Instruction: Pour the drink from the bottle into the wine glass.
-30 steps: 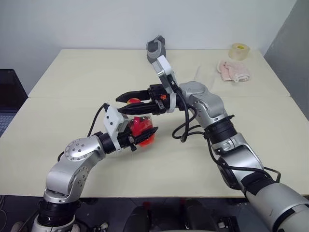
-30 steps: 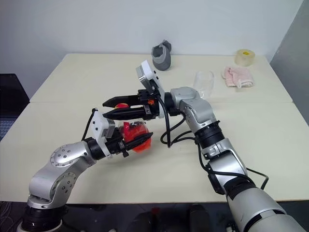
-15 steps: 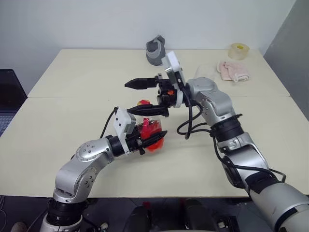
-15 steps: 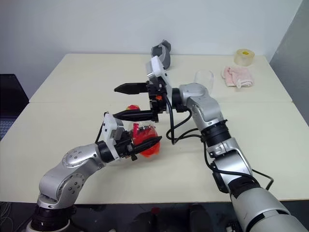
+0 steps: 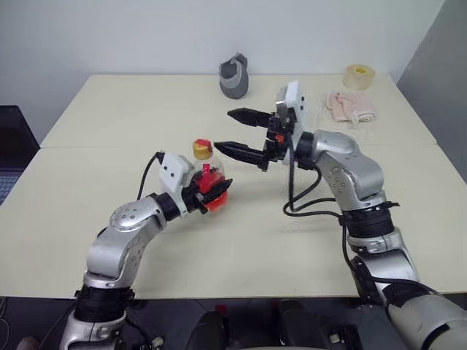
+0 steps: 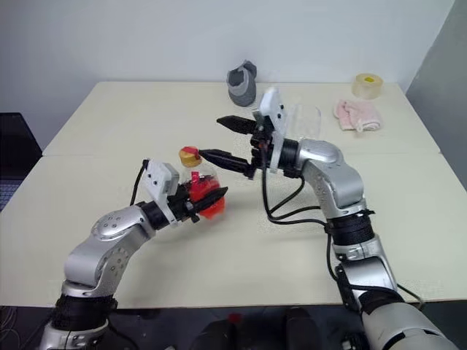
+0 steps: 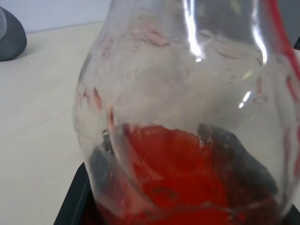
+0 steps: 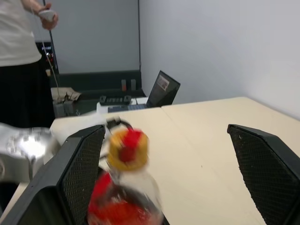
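Bottle [image 5: 206, 177], cap [image 5: 201, 149] on, stood clamped in left gripper [image 5: 209, 191] above the near-left table [image 5: 109, 117]; right gripper [image 5: 243, 133], fingers wide apart, hovered just right of it: uncapping step, next needing closure on the cap; wine glass [image 6: 308, 122] far right.

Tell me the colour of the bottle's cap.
Yellow with a red centre; the cap shows best in the right wrist view.

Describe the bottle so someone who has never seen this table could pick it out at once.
Start at the cream table and find the left gripper near its middle, shut on the bottle, held above the tabletop. It is small, clear and rounded, with red drink in its lower part. Its yellow-and-red cap sets it apart from the colourless wine glass further back.
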